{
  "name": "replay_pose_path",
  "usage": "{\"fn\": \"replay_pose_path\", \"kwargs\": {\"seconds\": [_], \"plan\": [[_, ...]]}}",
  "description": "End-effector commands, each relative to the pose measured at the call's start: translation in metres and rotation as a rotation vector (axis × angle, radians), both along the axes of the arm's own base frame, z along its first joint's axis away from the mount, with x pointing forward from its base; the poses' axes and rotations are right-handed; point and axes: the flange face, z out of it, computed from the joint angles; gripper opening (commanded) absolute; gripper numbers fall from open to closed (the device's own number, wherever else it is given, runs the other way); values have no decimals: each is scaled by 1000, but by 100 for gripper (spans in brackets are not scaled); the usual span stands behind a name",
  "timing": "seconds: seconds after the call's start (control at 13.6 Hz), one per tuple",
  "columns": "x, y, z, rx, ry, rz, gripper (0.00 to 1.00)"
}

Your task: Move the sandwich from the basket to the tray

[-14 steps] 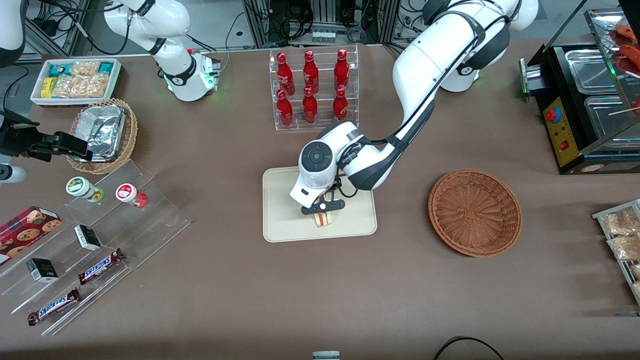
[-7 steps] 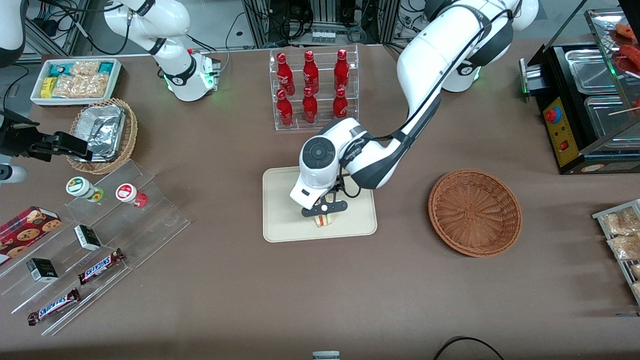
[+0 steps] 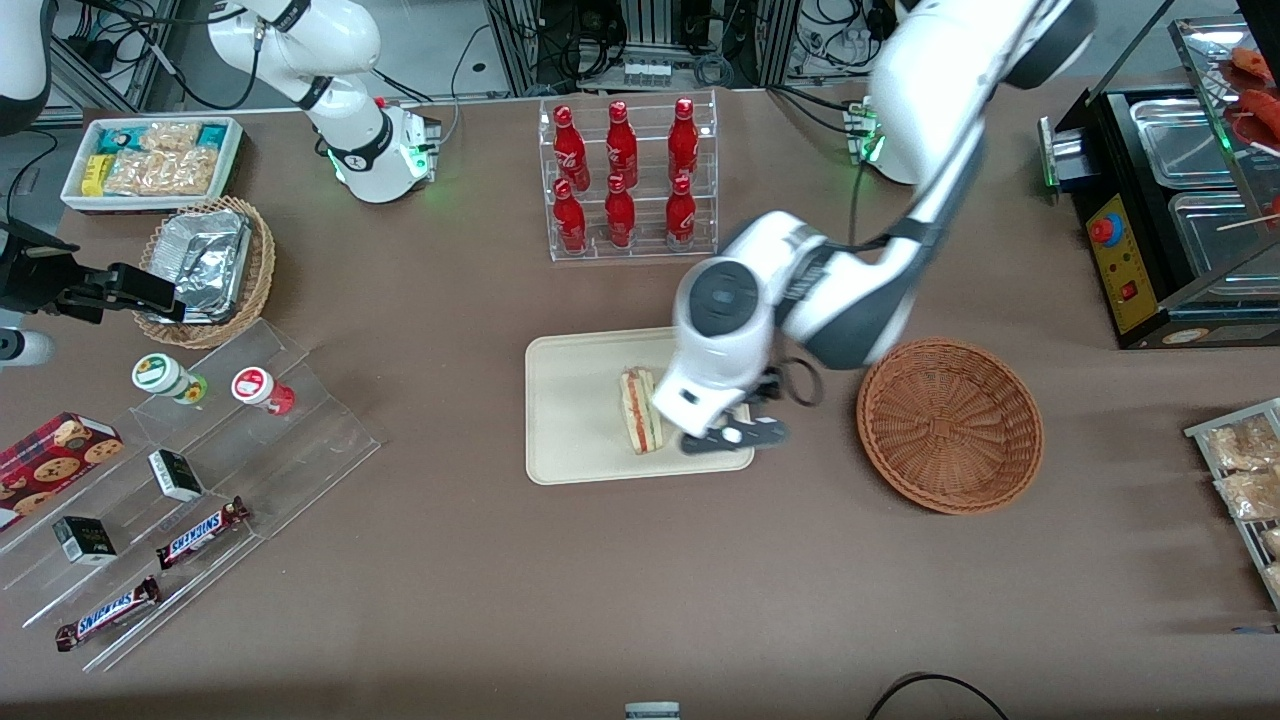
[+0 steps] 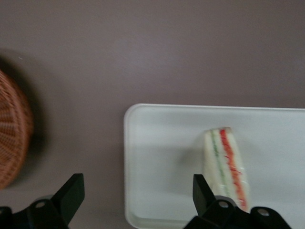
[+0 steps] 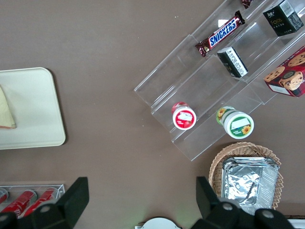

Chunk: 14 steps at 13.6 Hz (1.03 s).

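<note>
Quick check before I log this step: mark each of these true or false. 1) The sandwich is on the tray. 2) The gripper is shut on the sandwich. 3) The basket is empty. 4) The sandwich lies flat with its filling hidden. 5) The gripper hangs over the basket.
1) True: the sandwich rests on the tray.
2) False: the gripper is open and holds nothing; the sandwich sits beside it.
3) True: nothing lies in the basket.
4) False: its red and green filling stripes face up.
5) False: the gripper is above the tray's edge nearest the basket, not above the basket.
</note>
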Motion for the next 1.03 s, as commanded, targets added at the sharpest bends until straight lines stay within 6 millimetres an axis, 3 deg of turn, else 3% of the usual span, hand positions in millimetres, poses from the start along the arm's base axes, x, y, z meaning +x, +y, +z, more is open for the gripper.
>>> {"fn": "replay_pose_path", "kwargs": {"seconds": [0.0,0.37,0.81,0.96], "plan": [[-3,62,26,-13,34,-74,100],[-1,125,52,-19,37,-167,100],[-23,200,83,-32,115,-229,100],[-29,221,105,-46,126,-238,100]]}}
